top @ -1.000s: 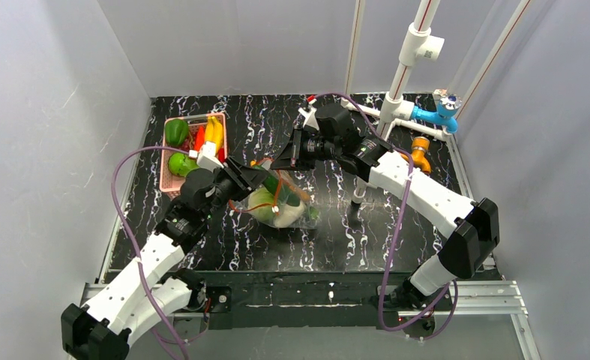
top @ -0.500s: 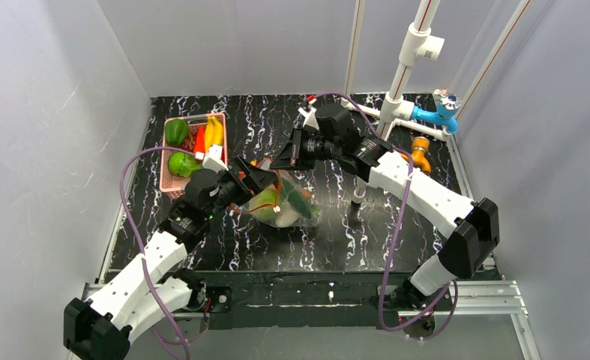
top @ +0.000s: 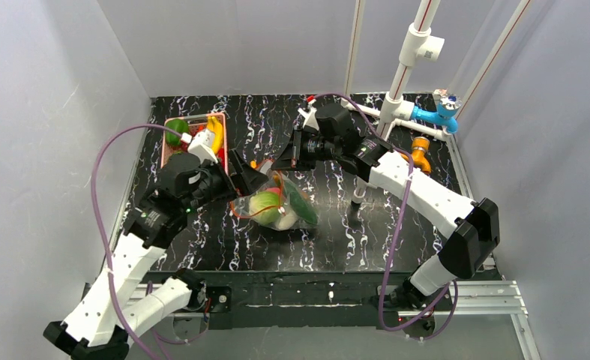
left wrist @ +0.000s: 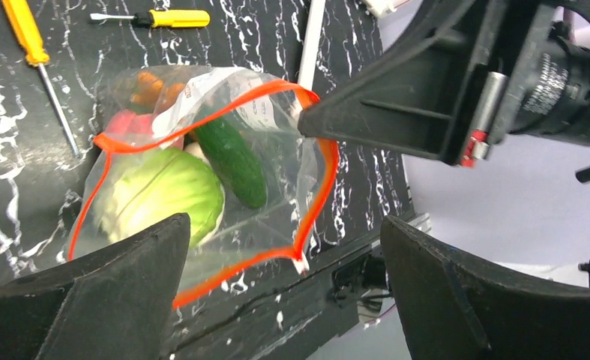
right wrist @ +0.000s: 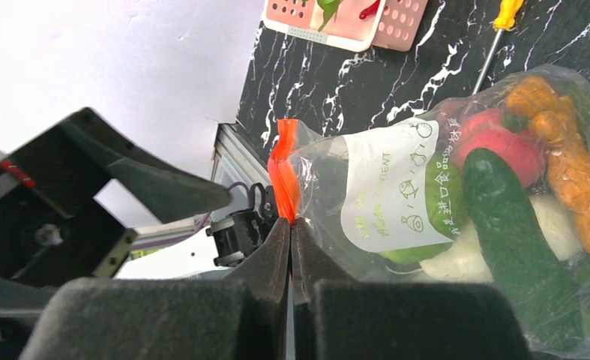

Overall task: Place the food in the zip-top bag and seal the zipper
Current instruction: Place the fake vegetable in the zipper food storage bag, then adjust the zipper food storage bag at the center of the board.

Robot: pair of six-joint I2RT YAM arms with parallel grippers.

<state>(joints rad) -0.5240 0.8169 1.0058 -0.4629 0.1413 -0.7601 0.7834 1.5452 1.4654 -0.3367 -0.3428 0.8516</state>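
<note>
The clear zip-top bag [top: 278, 208] hangs over the table with its mouth open, holding the food: a green cabbage [left wrist: 160, 196], a dark cucumber [left wrist: 233, 159], a red-pink ball [left wrist: 130, 122], an orange piece [left wrist: 154, 87] and a white radish [right wrist: 458, 262]. Its orange-red zipper [left wrist: 327, 176] forms an open loop. My right gripper [right wrist: 290, 225] is shut on the zipper [right wrist: 284, 172] at one end of the bag's mouth. My left gripper [left wrist: 283, 229] stands wide open just short of the bag, gripping nothing; the zipper's near corner shows between its fingers.
A pink basket [top: 164, 150] with more toy produce sits at the back left, behind my left wrist. Two yellow-handled screwdrivers [left wrist: 160, 16] [left wrist: 29, 41] lie on the black marbled table beyond the bag. A white pipe stand [top: 411, 67] with blue and orange fittings stands at the back right.
My left gripper has opened, let go of the cucumber and drawn back to the left. The bag's mouth now gapes open, held only by the right gripper, which has not moved.
</note>
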